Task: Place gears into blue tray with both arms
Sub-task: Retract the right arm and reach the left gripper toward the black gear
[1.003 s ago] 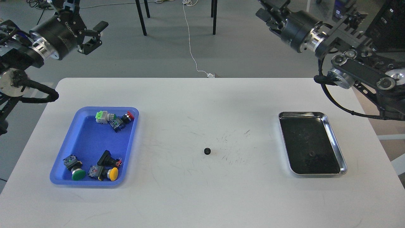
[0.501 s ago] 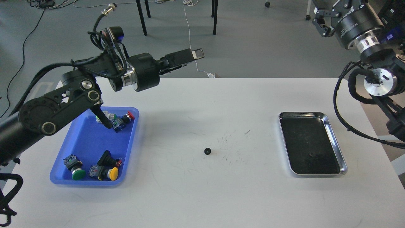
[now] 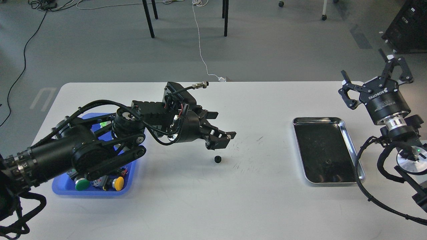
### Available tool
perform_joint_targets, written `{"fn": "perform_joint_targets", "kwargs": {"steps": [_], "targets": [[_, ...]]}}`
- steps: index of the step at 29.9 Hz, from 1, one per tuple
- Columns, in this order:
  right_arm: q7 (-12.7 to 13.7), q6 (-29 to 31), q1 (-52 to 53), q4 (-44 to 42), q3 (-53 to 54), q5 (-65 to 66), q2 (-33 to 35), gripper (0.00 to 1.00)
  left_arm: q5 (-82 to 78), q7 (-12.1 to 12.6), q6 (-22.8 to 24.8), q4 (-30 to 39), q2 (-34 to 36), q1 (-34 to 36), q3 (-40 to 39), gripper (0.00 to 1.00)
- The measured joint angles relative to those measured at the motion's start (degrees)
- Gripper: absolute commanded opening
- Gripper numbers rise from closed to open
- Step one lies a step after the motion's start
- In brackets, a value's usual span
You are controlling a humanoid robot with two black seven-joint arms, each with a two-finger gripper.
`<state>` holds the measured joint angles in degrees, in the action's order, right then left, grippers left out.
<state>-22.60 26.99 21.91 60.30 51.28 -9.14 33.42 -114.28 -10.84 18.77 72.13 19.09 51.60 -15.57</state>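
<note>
One small black gear (image 3: 218, 159) lies on the white table near its middle. My left arm reaches across from the left, and my left gripper (image 3: 223, 132) hangs open just above and slightly behind the gear, not touching it. The blue tray (image 3: 130, 177) sits at the left, mostly hidden under my left arm; only its near end, part of its far rim and bits of its inside show. My right gripper (image 3: 371, 72) stands open at the far right, fingers pointing up and away, holding nothing.
A green push-button switch (image 3: 81, 184) and a yellow one (image 3: 118, 183) lie in the tray's near end. A shiny steel tray (image 3: 317, 119) stands at the right with a small dark speck (image 3: 328, 162) on its bottom. Table legs and cables are on the floor behind.
My left arm has swung down from above the table's far edge to low over the middle, its gripper now over the gear. My right arm has dropped to beside the steel tray.
</note>
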Motion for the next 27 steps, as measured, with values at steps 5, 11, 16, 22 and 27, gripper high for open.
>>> {"fn": "perform_joint_targets", "kwargs": {"steps": [5,11,16,22,27], "targets": [[-0.24,-0.02,-7.98,8.65,5.53,-2.92,-0.07,0.99,-3.53,0.09,-1.05,-0.21,-0.34,-0.05,6.93,0.81],[-0.48,-0.36,-11.12,12.07,7.74,-3.05,-1.25,0.99,-6.50,0.34,-2.65,-0.74,-0.70,-0.65,10.68,0.70],[-0.72,0.20,-13.23,12.12,7.99,-2.97,-1.83,0.99,-6.95,0.52,-3.02,-5.02,-4.25,-0.75,10.79,0.68],[-1.28,0.97,-16.56,7.89,8.21,-2.91,-1.81,0.99,-7.25,0.73,-3.04,-6.57,-6.25,-0.77,10.89,0.66],[-1.38,1.01,-17.74,6.58,8.30,-2.90,-1.72,0.99,-8.47,1.33,-3.05,-8.05,-6.38,-1.26,10.89,0.62]]}}
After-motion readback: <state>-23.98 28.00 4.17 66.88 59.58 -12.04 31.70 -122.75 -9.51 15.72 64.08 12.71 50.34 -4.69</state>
